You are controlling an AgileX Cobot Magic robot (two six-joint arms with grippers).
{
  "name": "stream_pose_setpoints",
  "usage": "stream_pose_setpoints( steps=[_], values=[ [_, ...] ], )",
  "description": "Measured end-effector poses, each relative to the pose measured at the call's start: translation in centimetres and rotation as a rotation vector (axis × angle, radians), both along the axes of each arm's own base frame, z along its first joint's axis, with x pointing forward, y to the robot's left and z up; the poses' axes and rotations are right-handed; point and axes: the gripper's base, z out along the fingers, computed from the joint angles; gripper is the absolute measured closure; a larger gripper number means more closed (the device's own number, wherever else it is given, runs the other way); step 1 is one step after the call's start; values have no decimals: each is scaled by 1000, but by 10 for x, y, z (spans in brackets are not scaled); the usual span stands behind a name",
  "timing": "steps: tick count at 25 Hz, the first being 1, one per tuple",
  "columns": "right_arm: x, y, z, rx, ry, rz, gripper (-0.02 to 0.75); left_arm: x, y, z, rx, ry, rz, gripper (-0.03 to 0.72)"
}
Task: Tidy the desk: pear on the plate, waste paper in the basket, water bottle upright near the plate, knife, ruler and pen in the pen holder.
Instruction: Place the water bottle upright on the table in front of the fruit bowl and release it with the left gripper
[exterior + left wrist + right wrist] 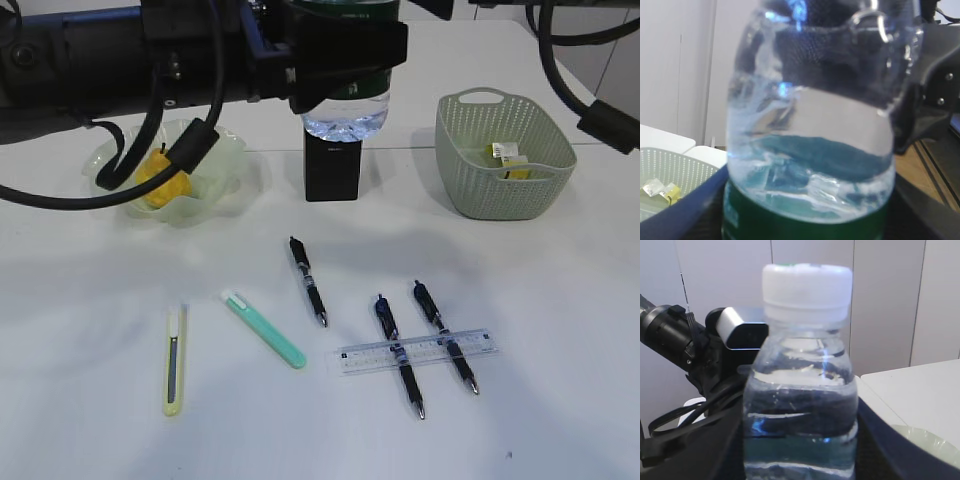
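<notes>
**Two pincers around one bottle, upper middle of the frame**

Across the white table (90, 420), the largest pieces sit in the upper band: the green basket (490, 190) at upper right with waste paper (508, 160) inside, and the clear plate (225, 165) at upper left with the pear (160, 185) on it. Between them the water bottle (345, 115) hangs upright in the air, directly above the black pen holder (333, 170).

The right gripper (800, 450) is clamped on the bottle's body, cap up. The left gripper (810, 220) has its fingers either side of the bottle; whether they press on it I cannot tell.

To do this step well, I judge one pincer should have a firm hold before the other lets go. Then carry the bottle left, clear of the holder, and set it flat on its base just beside the plate.

Lower down lie the ruler (418, 352) across two pens, a third pen (308, 281) and two slim cutters (265, 328), all unplaced.
</notes>
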Motion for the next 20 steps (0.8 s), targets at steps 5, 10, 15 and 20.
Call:
stream_pose_setpoints(
  steps=[5,10,15,20],
  values=[
    [0,0,0,0,0,0,353,-1,0,0,5,-5,-6,229],
    [0,0,0,0,2,0,353,-1,0,0,6,-6,-7,281],
    [0,0,0,0,2,0,349,-1,0,0,7,-8,-6,284],
    [0,0,0,1,5,0,279,-1,0,0,8,-12,-6,296]
  ],
)
